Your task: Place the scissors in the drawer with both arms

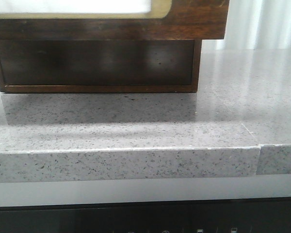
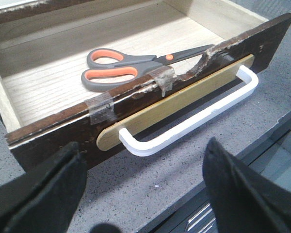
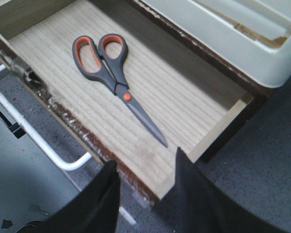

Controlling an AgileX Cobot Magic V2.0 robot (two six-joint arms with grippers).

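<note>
The drawer (image 2: 53, 141) stands pulled open, dark brown with a worn, taped upper edge. Its front carries a pale gold plate and a white handle (image 2: 194, 119). The scissors (image 2: 131, 65) lie flat on its pale wooden floor, grey handles lined in orange, blades closed. My left gripper (image 2: 143, 148) is open just in front of the handle, over the countertop, holding nothing. In the right wrist view the scissors (image 3: 114, 80) lie in the drawer (image 3: 184, 97), and my right gripper (image 3: 145, 159) hangs open and empty over the drawer's front corner. In the front view only the drawer front (image 1: 194, 22) shows, no gripper.
A grey speckled countertop (image 1: 136, 126) carries the dark wooden cabinet (image 1: 97, 63). Its front edge drops to a black appliance panel (image 1: 145, 218). A cream plastic tray (image 3: 233, 34) sits above the drawer's opening.
</note>
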